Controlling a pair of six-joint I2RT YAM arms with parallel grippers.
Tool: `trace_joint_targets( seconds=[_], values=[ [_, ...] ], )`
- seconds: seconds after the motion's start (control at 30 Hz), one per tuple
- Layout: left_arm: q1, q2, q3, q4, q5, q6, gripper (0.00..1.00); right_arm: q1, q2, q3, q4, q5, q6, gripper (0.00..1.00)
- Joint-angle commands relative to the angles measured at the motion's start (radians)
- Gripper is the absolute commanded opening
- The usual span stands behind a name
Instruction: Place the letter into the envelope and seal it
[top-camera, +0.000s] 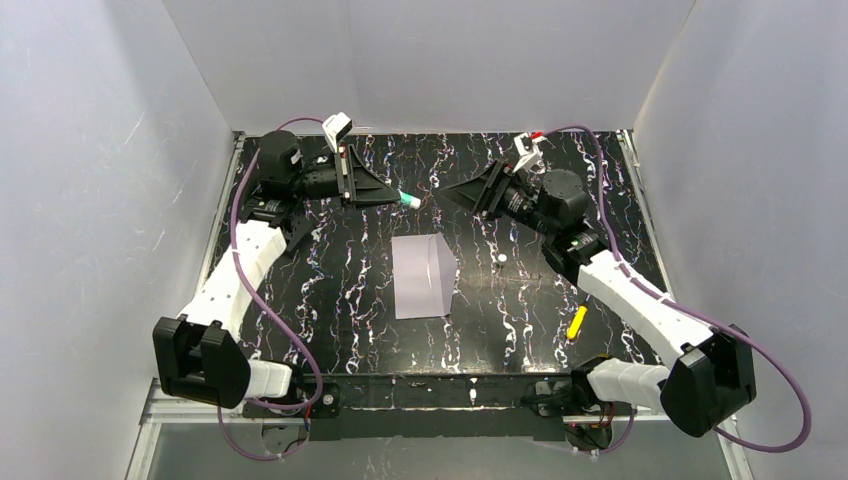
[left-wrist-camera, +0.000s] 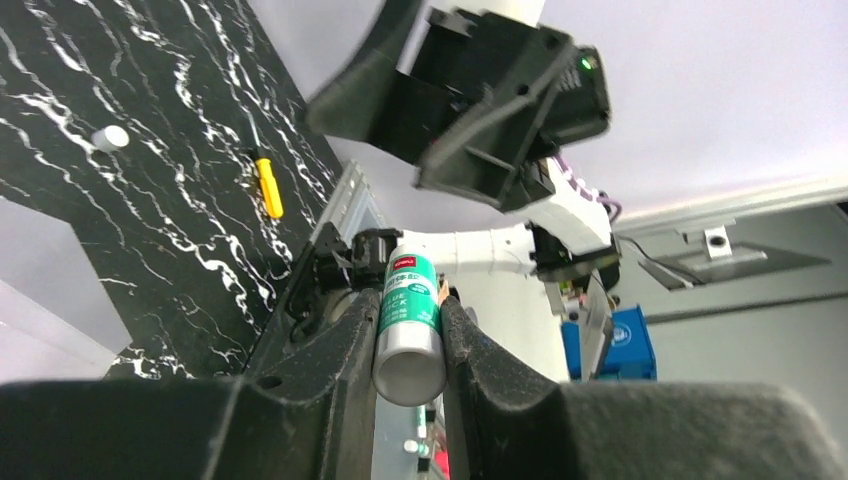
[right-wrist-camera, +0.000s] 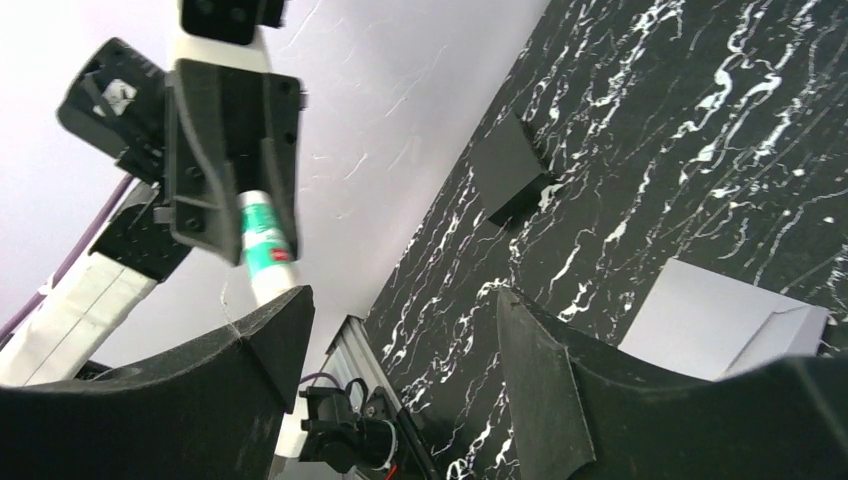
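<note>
From above, a black, white-veined counter (top-camera: 330, 290) is boxed in by pale walls (top-camera: 100, 200); the envelope (top-camera: 424, 277) lies at centre frame. Left wrist view: left claw (left-wrist-camera: 408, 335) clamped on a glue stick (left-wrist-camera: 408, 305). Right wrist view: right claw (right-wrist-camera: 400, 340) apart.

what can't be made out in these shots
Letter: in no view; whether it lies inside the envelope cannot be told.
Green-white tube: label print too small in left wrist view, sides covered by the left hand.
Yellow item: too small to name, top view.
</note>
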Motion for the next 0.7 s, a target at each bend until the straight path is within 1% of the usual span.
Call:
trace_joint_targets(
  seconds=[0.0,0.07,0.13,0.3,0.4,0.47,0.67],
  values=[
    [-0.007,-0.091,-0.046,0.008,-0.168,0.007,0.0,0.036,-0.02,-0.005,0.07,0.022,-0.006,0.75],
    [-0.017,-0.126,-0.062,0.012,-0.257,0.015,0.0,0.054,-0.023,-0.021,0.086,0.068,0.02,0.75],
    [-0.034,-0.156,-0.075,0.025,-0.319,0.029,0.0,0.08,-0.039,-0.062,0.15,0.159,0.094,0.75],
    [-0.081,-0.207,-0.115,0.059,-0.449,0.1,0.0,0.144,-0.017,-0.156,0.282,0.408,0.458,0.76],
    [-0.103,-0.214,-0.138,0.089,-0.518,0.153,0.0,0.178,0.041,-0.143,0.383,0.474,0.617,0.78],
    [-0.111,-0.216,-0.144,0.106,-0.549,0.177,0.0,0.194,0.072,-0.106,0.426,0.494,0.659,0.79],
    [-0.114,-0.218,-0.141,0.115,-0.581,0.218,0.0,0.231,0.094,-0.058,0.423,0.574,0.73,0.8]
  ],
)
